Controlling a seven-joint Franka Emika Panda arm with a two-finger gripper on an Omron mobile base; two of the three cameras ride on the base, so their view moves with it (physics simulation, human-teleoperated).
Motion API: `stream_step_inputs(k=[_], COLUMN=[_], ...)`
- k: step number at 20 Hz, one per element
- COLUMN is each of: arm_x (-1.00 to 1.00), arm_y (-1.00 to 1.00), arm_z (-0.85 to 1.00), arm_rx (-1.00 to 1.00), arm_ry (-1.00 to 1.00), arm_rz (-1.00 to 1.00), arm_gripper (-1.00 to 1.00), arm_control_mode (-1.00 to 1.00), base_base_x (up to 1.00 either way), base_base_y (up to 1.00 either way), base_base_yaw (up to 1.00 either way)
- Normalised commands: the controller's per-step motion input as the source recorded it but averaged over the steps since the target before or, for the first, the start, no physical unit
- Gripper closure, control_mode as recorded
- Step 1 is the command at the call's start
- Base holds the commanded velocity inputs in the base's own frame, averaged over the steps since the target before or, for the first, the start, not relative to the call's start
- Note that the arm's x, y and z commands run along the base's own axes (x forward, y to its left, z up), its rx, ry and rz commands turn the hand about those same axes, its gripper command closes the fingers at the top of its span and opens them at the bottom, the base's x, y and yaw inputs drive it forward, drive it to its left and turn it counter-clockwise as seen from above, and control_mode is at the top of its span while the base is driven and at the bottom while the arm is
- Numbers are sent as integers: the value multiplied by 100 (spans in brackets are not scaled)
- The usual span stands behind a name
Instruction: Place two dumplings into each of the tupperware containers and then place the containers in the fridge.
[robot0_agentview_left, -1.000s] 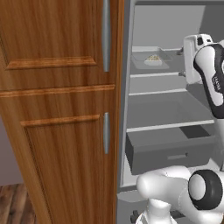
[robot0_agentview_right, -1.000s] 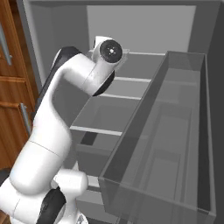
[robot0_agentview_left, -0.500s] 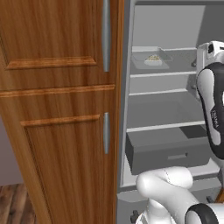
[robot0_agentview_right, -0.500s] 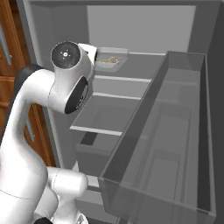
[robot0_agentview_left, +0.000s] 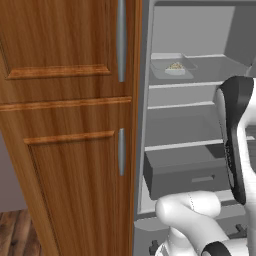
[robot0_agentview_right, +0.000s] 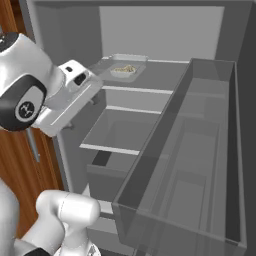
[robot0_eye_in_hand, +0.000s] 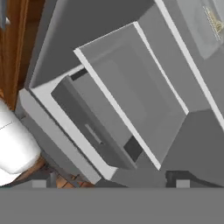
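Note:
The fridge (robot0_agentview_left: 195, 30) stands open. One tupperware container (robot0_agentview_left: 173, 68) sits on its top shelf, with dumplings (robot0_agentview_left: 175, 65) inside it. From the right base the same container (robot0_agentview_right: 124, 70) and dumplings (robot0_agentview_right: 124, 68) show at the shelf's left part. My gripper (robot0_agentview_right: 80, 113) hangs in front of the fridge's left side, apart from the container and lower than it. Its jaws are open with nothing between them. In the hand view the gripper (robot0_eye_in_hand: 110, 183) looks down on the shelves, with the container (robot0_eye_in_hand: 203, 24) at the top right.
A grey drawer (robot0_agentview_left: 187, 175) sits at the bottom of the fridge, also seen as the drawer (robot0_eye_in_hand: 94, 131) from the hand. The open fridge door with its clear bins (robot0_agentview_right: 200, 150) juts out on the right. Wooden cabinets (robot0_agentview_left: 65, 125) stand to the left.
The arm has drawn back from the top shelf, out and down toward the fridge's front. The container with dumplings stays on the shelf. The jaws stay open.

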Motion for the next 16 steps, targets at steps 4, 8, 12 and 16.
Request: stream_step_inputs(k=[4, 8, 12, 16], arm_x=[-53, -43, -29, -10], arm_y=[41, 22, 0, -1], arm_z=[-18, -38, -54, -33], arm_rx=[8, 24, 39, 34], arm_ry=[10, 5, -3, -44], arm_rz=[-71, -66, -56, -25], arm_gripper=[-100, -100, -100, -100], arm_control_mode=[-100, -100, -100, -100], base_base_x=[0, 0, 0, 0], base_base_y=[0, 0, 0, 0], base_base_yaw=[0, 0, 0, 0])
